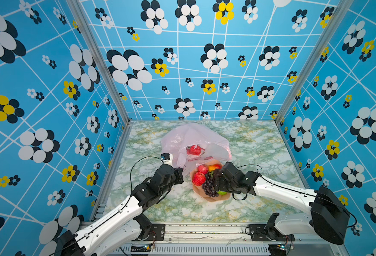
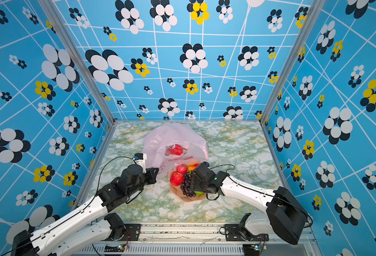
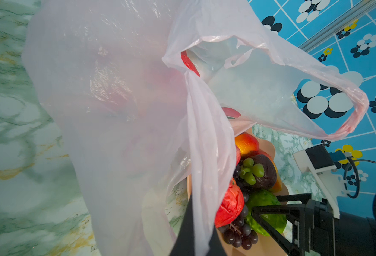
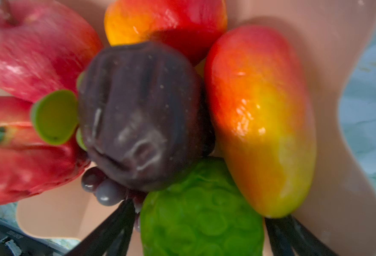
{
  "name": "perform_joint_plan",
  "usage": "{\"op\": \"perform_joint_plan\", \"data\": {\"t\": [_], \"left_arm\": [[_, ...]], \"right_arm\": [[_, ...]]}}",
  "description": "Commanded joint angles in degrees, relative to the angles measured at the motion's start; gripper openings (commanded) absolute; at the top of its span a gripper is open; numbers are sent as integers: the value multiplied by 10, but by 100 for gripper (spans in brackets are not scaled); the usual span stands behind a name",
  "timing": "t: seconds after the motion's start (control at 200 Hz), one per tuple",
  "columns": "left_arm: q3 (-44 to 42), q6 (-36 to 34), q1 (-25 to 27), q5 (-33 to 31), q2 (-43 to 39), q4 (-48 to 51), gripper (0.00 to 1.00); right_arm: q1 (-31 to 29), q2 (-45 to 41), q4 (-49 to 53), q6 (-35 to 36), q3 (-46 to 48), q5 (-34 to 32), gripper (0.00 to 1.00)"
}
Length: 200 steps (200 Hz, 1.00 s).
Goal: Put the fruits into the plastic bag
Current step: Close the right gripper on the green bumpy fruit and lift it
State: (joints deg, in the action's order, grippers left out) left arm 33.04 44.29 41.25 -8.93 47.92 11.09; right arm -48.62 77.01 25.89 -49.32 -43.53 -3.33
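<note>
left end effector [image 3: 201, 221] clamped on plastic bag [image 3: 107, 93] strip | bag mouth agape, red fruit [image 3: 189, 64] inside | right end effector [image 3: 265, 204] spread at green fruit [image 3: 269, 218], bowl [image 3: 269, 248]

Pale-pink plastic bag [image 1: 182, 137] holds one red fruit [image 1: 195, 150]; other fruits [image 1: 198, 178] heaped beside it.

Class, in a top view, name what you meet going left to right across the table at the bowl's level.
left gripper → bumpy red fruit → grape bunch → right gripper
</note>
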Motion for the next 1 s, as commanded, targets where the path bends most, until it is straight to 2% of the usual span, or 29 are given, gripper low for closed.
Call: {"op": "perform_joint_plan", "data": {"t": [0.0,0.145,0.27,0.465,0.995], "left_arm": [[-8,-5,-4,1,-3,-7,0],[-6,0,-5,2,-3,-8,0],[-7,5,-3,6,-4,-10,0],[-6,7,-3,7,-2,-14,0],[-4,22,-2,11,21,-38,0]], "right_arm": [[-1,10,13,-8,2,3,90],[0,13,24,-3,-6,1,86],[-1,1,29,-2,-6,-3,72],[0,-35,33,-2,0,-12,61],[3,-130,26,-21,-11,10,61]]}}
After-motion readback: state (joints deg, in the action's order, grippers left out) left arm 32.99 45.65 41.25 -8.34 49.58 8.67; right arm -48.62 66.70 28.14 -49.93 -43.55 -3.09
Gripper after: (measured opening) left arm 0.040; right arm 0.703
